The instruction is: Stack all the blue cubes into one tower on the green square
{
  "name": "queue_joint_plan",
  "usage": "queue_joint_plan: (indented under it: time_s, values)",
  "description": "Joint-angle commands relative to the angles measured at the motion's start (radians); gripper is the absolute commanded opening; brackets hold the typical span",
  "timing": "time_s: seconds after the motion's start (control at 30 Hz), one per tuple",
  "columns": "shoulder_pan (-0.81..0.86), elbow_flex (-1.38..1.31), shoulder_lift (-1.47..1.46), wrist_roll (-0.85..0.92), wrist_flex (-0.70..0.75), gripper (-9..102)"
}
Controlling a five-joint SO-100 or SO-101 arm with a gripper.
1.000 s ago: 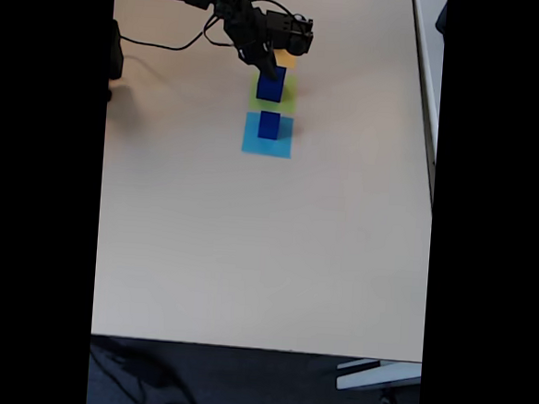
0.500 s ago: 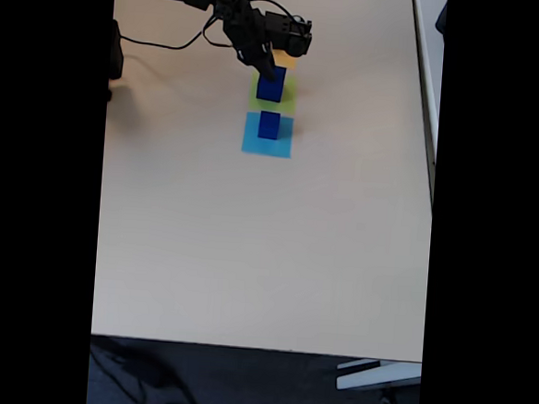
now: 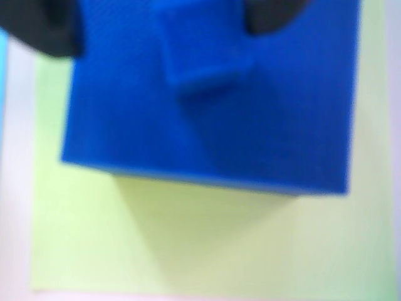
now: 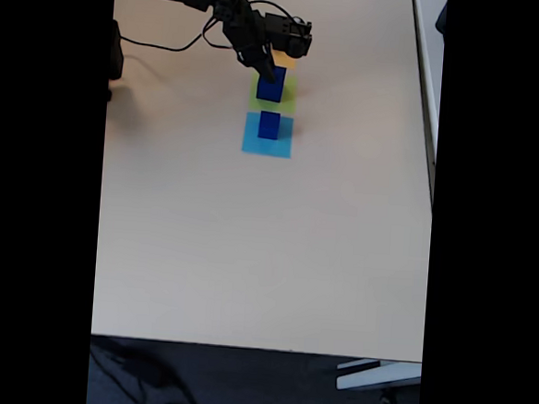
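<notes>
Two stacked cubes (image 3: 207, 100) in wrist view, third cube (image 4: 269, 124) fixed view

wrist view was badly out of focus, blue cube (image 3: 213, 100) smeared, soft shadow falling on the green square (image 3: 188, 244). fixed view was low-res, evenly daylit, pale table (image 4: 247, 256) slightly washed out, black bars at both sides.

A pale beige table (image 4: 247, 256) filled most of the fixed view under soft, even light. Dark floor (image 4: 238, 385) ran along the bottom edge, a white strip (image 4: 378, 376) at lower right.
</notes>
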State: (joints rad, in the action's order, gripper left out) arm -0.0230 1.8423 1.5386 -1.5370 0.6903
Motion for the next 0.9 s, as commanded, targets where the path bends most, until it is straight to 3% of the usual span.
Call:
queue_joint_plan:
  time_s: [0.0, 0.87]
  values:
    - [0.005, -0.032, 0.058, 0.009, -0.017, 11]
    - [0.012, -0.101, -0.003, 0.037, -0.032, 8]
